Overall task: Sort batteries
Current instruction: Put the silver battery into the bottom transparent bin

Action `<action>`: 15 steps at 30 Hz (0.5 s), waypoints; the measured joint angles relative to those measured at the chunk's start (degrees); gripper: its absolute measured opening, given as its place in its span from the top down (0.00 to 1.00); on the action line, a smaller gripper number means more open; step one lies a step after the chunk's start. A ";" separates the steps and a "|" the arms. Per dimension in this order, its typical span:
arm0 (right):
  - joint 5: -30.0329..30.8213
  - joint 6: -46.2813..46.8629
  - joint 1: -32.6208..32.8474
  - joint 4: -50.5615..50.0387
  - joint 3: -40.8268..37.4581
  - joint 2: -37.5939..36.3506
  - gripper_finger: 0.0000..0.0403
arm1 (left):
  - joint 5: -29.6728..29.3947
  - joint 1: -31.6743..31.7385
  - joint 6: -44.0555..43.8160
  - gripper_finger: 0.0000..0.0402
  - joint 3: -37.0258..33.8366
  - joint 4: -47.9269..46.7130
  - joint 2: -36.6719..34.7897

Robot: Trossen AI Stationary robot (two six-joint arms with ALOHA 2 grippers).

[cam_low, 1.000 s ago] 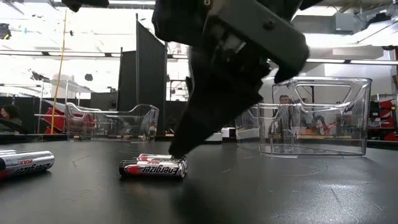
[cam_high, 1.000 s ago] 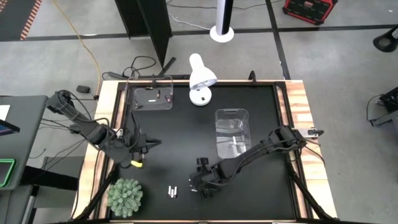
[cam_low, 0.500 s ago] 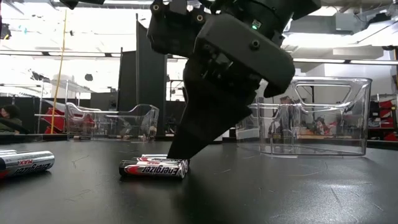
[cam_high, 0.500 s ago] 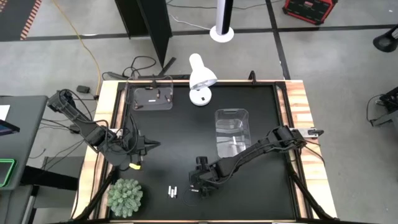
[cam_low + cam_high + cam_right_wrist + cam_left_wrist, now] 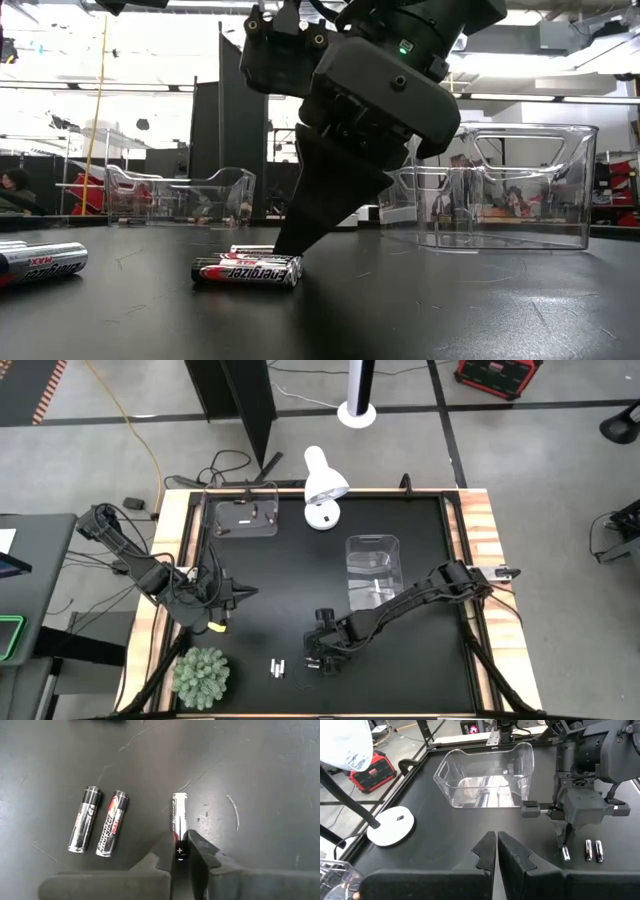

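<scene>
While the right gripper (image 5: 180, 854) pinches the plus end of one battery (image 5: 179, 822) lying flat on the table (image 5: 300, 570), the grip looks shallow. Only the fingertips catch the tip, so the battery may pivot or slip out on lifting, or roll into the pair (image 5: 99, 820) lying just beside it. The left gripper (image 5: 496, 851) waits at the table's left side, fingers pressed together, holding nothing.

Count: three batteries near the front edge, one gripped and two side by side; a few more tiny ones show in the small bin (image 5: 243, 518) at the back left, number unclear. Two clear bins, the larger (image 5: 373, 570) near the middle. One lamp (image 5: 323, 485), one plant (image 5: 201, 676).
</scene>
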 joint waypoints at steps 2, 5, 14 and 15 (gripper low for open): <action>0.01 0.00 0.00 -0.12 0.02 -0.02 0.90 | 0.02 0.00 0.00 0.97 0.00 0.00 0.00; 0.02 -0.04 0.00 -0.16 0.02 -0.06 0.94 | 0.03 0.00 0.00 0.97 0.00 -0.02 0.00; 0.19 -2.84 -0.13 2.06 0.02 -0.02 0.98 | 0.09 0.00 -0.04 0.97 0.00 -0.44 0.00; 0.30 -3.05 -0.15 2.14 0.02 -0.02 0.99 | 0.09 0.00 -0.07 0.97 0.00 -0.44 0.00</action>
